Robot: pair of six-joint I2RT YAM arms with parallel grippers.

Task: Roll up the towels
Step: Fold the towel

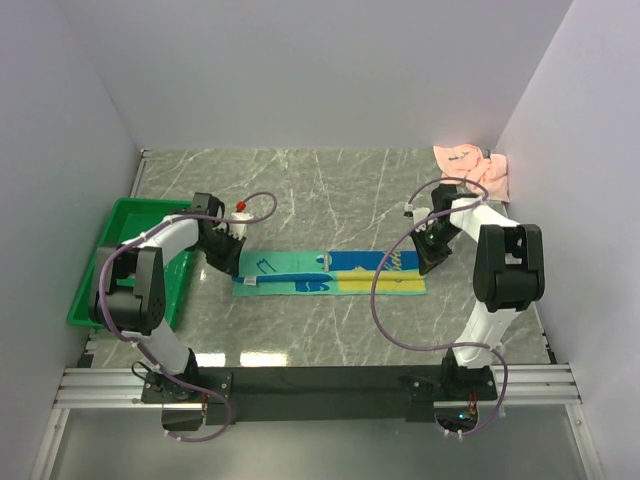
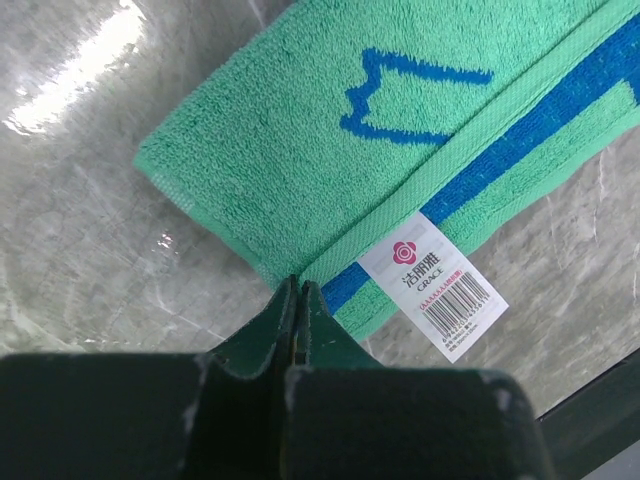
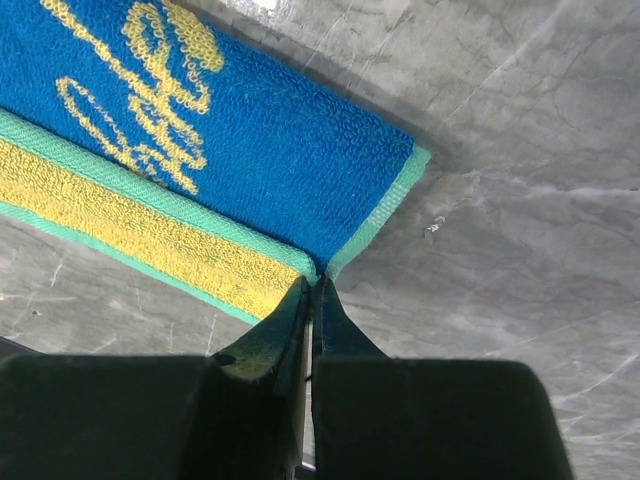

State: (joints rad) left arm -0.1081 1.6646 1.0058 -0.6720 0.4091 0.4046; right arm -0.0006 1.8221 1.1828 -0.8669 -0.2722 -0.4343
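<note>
A long towel [image 1: 330, 272], green, blue and yellow, lies folded lengthwise and flat on the marble table between the two arms. My left gripper [image 1: 234, 264] is shut on its left end; in the left wrist view the jaws [image 2: 298, 286] pinch the green edge of the towel [image 2: 330, 130] beside a white barcode label [image 2: 432, 285]. My right gripper [image 1: 428, 262] is shut on the right end; in the right wrist view the jaws [image 3: 313, 285] pinch the fold line of the towel [image 3: 230, 170] at its end edge.
A green tray [image 1: 120, 225] stands at the left, under the left arm. A pile of pink towels [image 1: 472, 168] lies in the back right corner. A small white fitting with a red cap [image 1: 240, 208] is part of the left gripper. Walls close in on three sides.
</note>
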